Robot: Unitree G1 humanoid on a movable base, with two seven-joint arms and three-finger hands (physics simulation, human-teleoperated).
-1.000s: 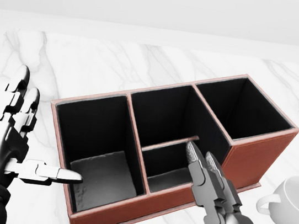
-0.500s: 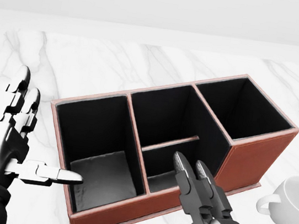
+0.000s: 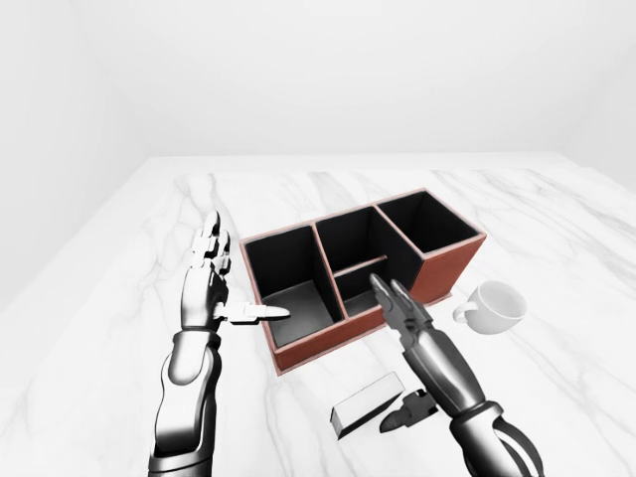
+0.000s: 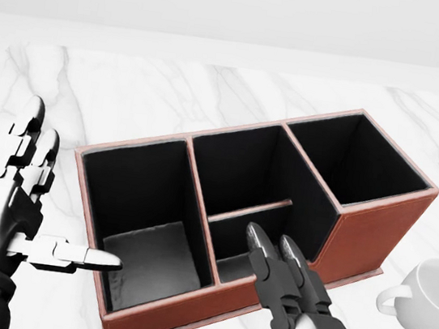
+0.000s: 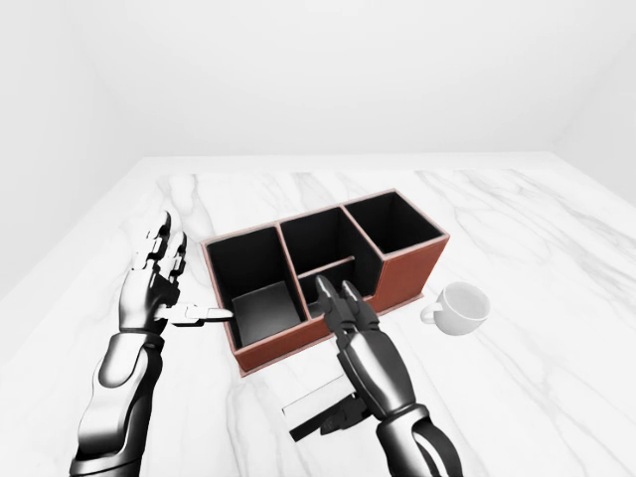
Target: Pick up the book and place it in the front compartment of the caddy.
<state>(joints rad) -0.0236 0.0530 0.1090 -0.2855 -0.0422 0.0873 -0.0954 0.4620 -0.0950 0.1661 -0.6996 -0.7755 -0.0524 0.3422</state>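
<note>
On the near side of a white marble surface [image 3: 556, 258], the right robot hand [image 3: 405, 316] reaches out with its fingers straight and spread, holding nothing. Its fingertips hover over the near wall of the rust-brown, black-lined rectangular caddy [image 3: 449, 266]. The thumb [image 3: 407, 409] of the same robot hand hangs lower, just beside the book.

The small flat book [image 3: 363, 402], dark-edged with a pale grey cover, lies on the surface near the robot, just short of the caddy's near wall, to the left of the right hand. It has not been picked up. The head view does not show it at all.

The left robot hand [image 4: 9, 208] stands upright to the left of the caddy, fingers apart and empty, with its thumb pointing right toward the caddy's left compartment.

The caddy has a left compartment, a right compartment, and a middle section split by a low divider into a near and a far pocket. A white ceramic mug [image 3: 494, 306] sits to the right of the caddy, apart from it.

Judged from here, the main risk is the reach overshooting: the right fingers are past the book, so closing now would catch nothing. Lowering the hand could push the book along the surface or against the caddy. A wide rightward swing might knock the mug.
</note>
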